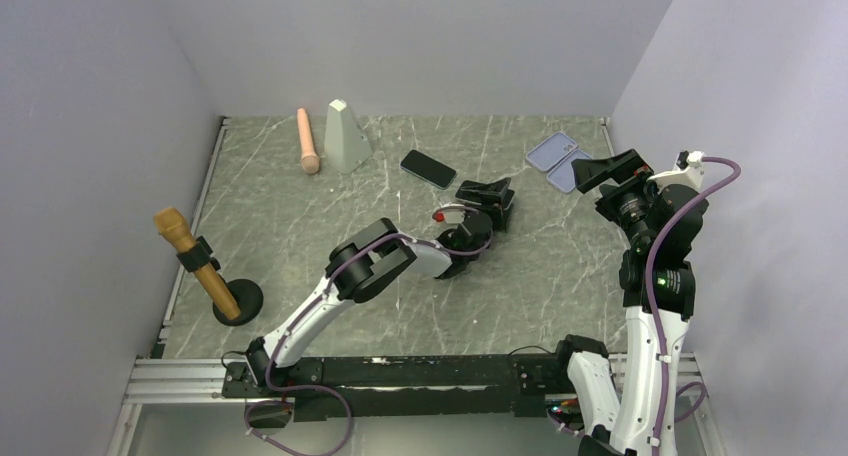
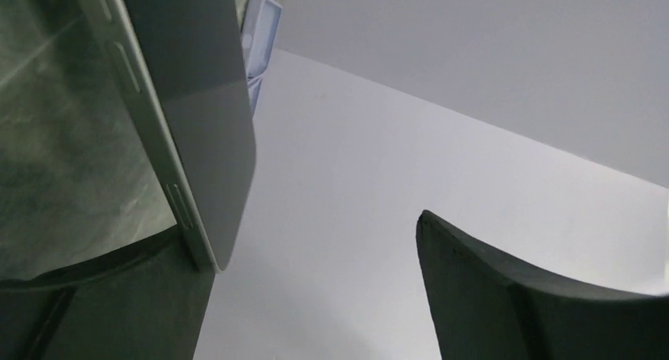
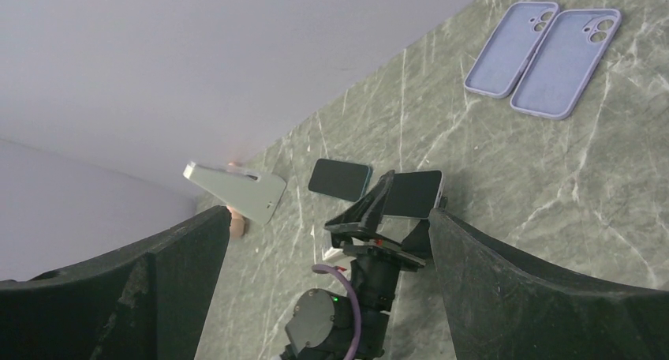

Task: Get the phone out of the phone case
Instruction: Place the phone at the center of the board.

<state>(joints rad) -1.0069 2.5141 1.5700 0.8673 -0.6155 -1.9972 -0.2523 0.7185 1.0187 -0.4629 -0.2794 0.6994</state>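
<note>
Two empty lilac phone cases (image 1: pixel 560 159) lie side by side at the back right, also seen in the right wrist view (image 3: pixel 544 52). A dark phone (image 1: pixel 428 168) lies flat at the back centre. A second phone (image 3: pixel 414 193) with a pale edge lies between the fingers of my left gripper (image 1: pixel 490 198). In the left wrist view this phone (image 2: pixel 189 123) rests against the left finger only. The jaws of my left gripper (image 2: pixel 308 241) stand wide apart. My right gripper (image 1: pixel 610 171) is open and empty, raised above the table near the cases.
A grey wedge block (image 1: pixel 345 136) and a pink cylinder (image 1: pixel 308 141) stand at the back left. A wooden-handled tool on a black round stand (image 1: pixel 205 266) is at the left edge. Walls close in the back and both sides.
</note>
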